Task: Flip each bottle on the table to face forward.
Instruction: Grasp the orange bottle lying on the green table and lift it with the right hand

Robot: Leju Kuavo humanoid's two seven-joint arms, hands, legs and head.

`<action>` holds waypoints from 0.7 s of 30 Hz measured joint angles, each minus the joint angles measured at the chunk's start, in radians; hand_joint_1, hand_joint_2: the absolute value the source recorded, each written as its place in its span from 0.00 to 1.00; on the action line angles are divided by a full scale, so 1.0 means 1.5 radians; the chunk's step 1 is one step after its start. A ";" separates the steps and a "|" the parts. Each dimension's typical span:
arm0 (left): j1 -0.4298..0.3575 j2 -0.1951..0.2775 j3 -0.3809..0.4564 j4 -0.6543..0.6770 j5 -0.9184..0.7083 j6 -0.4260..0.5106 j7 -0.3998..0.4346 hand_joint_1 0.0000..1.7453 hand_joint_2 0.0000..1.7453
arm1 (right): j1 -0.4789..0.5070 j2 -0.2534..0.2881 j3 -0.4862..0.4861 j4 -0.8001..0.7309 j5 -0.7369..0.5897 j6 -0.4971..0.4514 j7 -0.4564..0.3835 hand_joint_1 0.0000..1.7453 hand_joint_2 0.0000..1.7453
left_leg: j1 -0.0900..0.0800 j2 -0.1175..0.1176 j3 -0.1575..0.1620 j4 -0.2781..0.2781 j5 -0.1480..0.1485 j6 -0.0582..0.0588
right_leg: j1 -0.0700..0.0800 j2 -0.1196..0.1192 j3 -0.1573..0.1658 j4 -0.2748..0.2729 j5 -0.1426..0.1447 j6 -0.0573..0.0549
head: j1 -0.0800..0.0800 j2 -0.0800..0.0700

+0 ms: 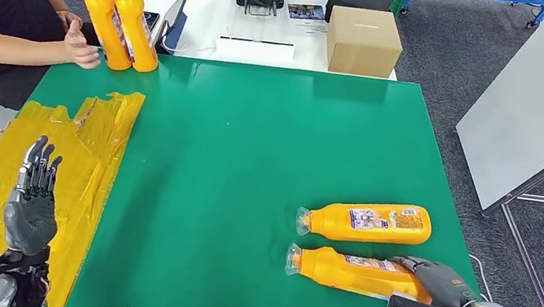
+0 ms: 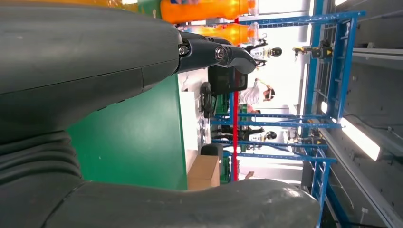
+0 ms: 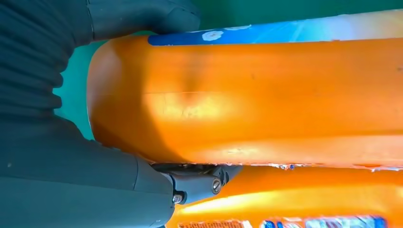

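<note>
Head view, lower right: right hand [image 1: 439, 280] wraps its fingers around the near lying bottle [image 1: 352, 271]; left hand [image 1: 33, 197] holds its fingers straight, empty.

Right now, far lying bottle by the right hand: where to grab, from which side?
Probably the wide base end of the far bottle, coming from the robot's right. It lies flat, cap pointing left, label up; the near bottle, under the right hand, blocks a front approach.
</note>
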 joint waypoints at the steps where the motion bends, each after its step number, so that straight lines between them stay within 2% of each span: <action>1: 0.002 0.000 0.000 0.001 0.006 -0.002 0.003 0.00 0.00 | 0.005 0.018 -0.004 0.001 -0.004 -0.022 -0.018 1.00 1.00 | 0.000 0.000 0.000 0.000 0.000 0.000 | 0.001 0.000 0.000 0.000 0.000 0.000 | 0.000 0.000; 4: 0.012 -0.005 0.000 -0.001 0.036 -0.012 0.022 0.00 0.00 | 0.024 0.114 -0.021 0.005 -0.018 -0.097 -0.085 1.00 1.00 | 0.001 0.001 0.000 0.000 0.000 0.000 | 0.002 0.000 0.000 0.000 0.001 -0.001 | 0.000 0.000; 8: 0.025 -0.020 -0.001 -0.009 0.078 -0.030 0.055 0.00 1.00 | 0.033 0.264 -0.038 0.000 -0.050 -0.134 -0.149 1.00 1.00 | 0.002 0.001 -0.002 0.000 0.001 -0.001 | 0.003 0.000 -0.002 0.001 0.001 -0.002 | -0.001 0.000; 11: 0.033 -0.030 -0.006 -0.013 0.107 -0.039 0.083 0.00 1.00 | 0.023 0.354 -0.057 -0.008 -0.076 -0.134 -0.163 1.00 1.00 | 0.003 0.001 -0.003 0.000 0.001 -0.002 | 0.004 0.000 -0.003 0.001 0.001 -0.002 | 0.000 0.000; 14: 0.037 -0.037 -0.020 -0.017 0.133 -0.049 0.111 0.00 1.00 | 0.006 0.417 -0.065 -0.011 -0.093 -0.128 -0.168 1.00 1.00 | 0.003 0.001 -0.004 0.000 0.001 -0.002 | 0.003 0.000 -0.004 0.001 0.001 -0.002 | 0.000 0.000; 17: 0.044 -0.041 -0.039 -0.020 0.161 -0.066 0.135 0.00 1.00 | -0.012 0.460 -0.067 -0.010 -0.100 -0.122 -0.169 1.00 1.00 | 0.002 0.000 -0.005 0.000 0.001 -0.002 | 0.002 0.000 -0.004 0.001 0.001 -0.002 | 0.000 0.000; 21: 0.057 -0.044 -0.069 -0.028 0.184 -0.084 0.158 0.00 1.00 | -0.030 0.497 -0.067 -0.002 -0.100 -0.120 -0.168 1.00 1.00 | 0.001 0.000 -0.005 0.000 0.001 -0.002 | 0.001 0.000 -0.005 0.001 0.001 -0.002 | 0.000 0.000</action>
